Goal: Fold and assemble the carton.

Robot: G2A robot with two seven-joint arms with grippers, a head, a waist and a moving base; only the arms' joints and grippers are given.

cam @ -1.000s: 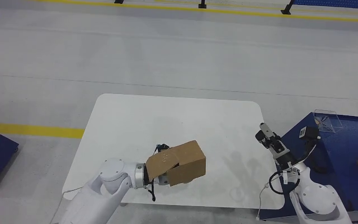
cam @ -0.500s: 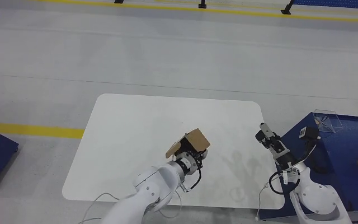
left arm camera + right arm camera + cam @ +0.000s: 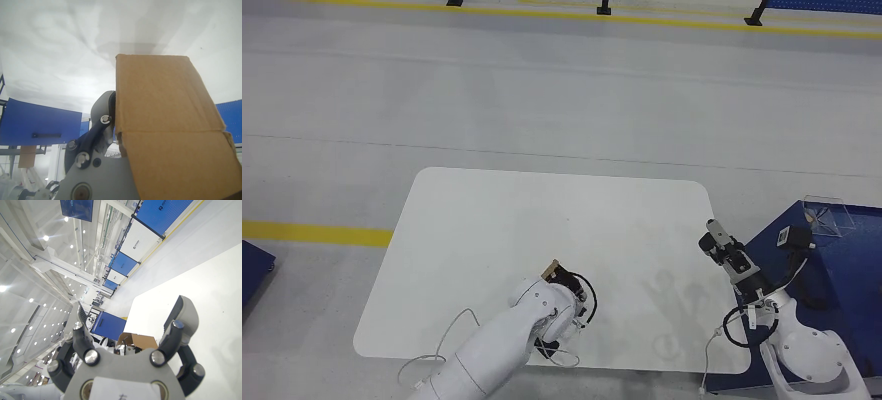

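The left gripper (image 3: 113, 111) is clamped on one wall of the brown corrugated cardboard carton (image 3: 162, 113), far end near the white table (image 3: 492, 220); the right gripper (image 3: 130, 311), well apart, gapes empty, so best hold firm and seat it squarely.

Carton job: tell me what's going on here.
The left claw is clamped on one wall of the brown carton, holding it over the front part of the white table. A fold crease runs across the carton's side. How far assembly has got can't be told. The right claw hangs open and empty by the table's right edge.
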